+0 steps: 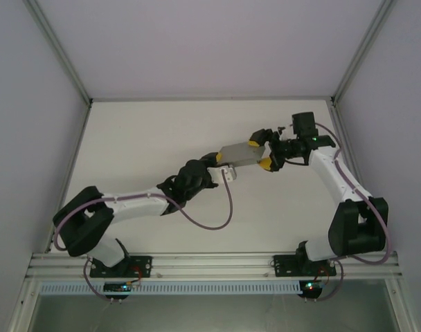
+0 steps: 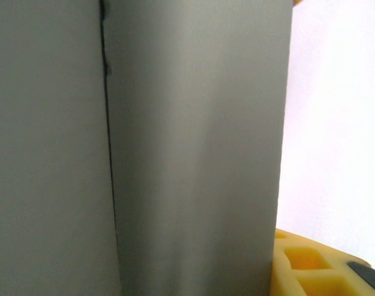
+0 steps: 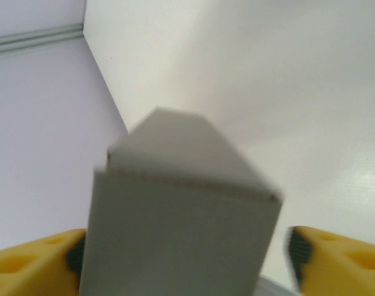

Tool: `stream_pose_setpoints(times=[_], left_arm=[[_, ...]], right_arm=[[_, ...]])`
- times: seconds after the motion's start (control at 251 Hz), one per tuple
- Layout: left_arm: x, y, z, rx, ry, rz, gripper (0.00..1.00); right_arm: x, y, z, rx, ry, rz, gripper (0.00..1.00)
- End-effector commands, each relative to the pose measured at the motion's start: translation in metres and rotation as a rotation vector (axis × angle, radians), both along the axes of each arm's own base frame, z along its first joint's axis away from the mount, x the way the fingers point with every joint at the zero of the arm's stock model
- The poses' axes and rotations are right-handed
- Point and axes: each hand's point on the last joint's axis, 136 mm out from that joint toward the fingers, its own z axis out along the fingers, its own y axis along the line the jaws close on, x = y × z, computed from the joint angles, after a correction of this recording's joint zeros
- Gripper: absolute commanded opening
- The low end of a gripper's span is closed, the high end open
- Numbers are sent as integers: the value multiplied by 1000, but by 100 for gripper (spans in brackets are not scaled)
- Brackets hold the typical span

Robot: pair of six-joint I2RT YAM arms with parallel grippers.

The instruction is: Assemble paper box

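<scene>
Top external view has the plain grey thin-cardboard paper box (image 1: 239,153) right of the middle of the white worktop (image 1: 155,138), lying between the tips of the two arms. The black left gripper (image 1: 221,168) meets its near-left end, and the right gripper (image 1: 261,153) straddles its far-right end with one yellow finger on each side. From the right wrist, the paper box (image 3: 181,234) stands between the right gripper (image 3: 184,256) and its yellow fingers (image 3: 33,262). The left pad sits at the box's edge. A clear strip of worktop (image 3: 267,74) shows between the box and the other finger (image 3: 338,259), so these jaws stand wide and do not clamp the box. A tapered flap (image 3: 175,148) leans over the box's far end. From the left wrist, the paper box (image 2: 193,148) sits very close to the lens, with a dark vertical seam (image 2: 107,154) running down it. One yellow finger (image 2: 304,265) lies just beside its right edge at the bottom. The other finger is hidden, so whether the left jaws are clamped on the box cannot be told.
</scene>
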Motion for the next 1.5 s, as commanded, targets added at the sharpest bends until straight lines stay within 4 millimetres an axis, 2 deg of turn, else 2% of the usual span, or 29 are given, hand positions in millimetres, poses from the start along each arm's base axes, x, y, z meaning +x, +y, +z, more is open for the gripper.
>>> stream_pose_setpoints(times=[0.0,0.116,0.164,0.204,0.307,0.483,0.655,0.79,0.898,0.994,1.185,1.233,1.369,1.497], left_arm=[[-18,5,5,9,122,-53,39],[-44,21,-21,139,362,-102,41],[-52,31,-32,192,452,-105,38],[-53,40,-37,212,499,-74,35],[-72,62,-57,293,687,-103,36],[-61,80,-71,300,870,-12,35],[-49,72,-88,370,963,7,34],[-38,69,-104,426,977,19,36],[-36,70,-111,475,992,26,37],[-35,71,-113,502,998,21,38],[-32,67,-105,509,988,-3,43],[-31,66,-104,512,991,-2,43],[-29,65,-103,537,984,-13,42],[-27,68,-103,565,975,-5,42]], right_arm=[[27,-30,22,-160,-256,-67,99],[37,-53,36,-350,-457,-54,99],[41,-60,43,-413,-537,-56,99],[40,-64,44,-460,-580,-49,99],[40,-74,44,-562,-663,-31,99],[46,-81,36,-721,-790,90,99],[24,-30,26,-699,-945,358,99],[8,-8,11,-672,-944,459,99],[-6,5,-9,-701,-913,553,99],[-11,13,-23,-709,-889,617,91],[-15,38,-38,-625,-847,719,62],[-17,41,-43,-621,-836,750,58],[-12,41,-53,-659,-803,765,48],[-10,43,-55,-655,-795,772,33]])
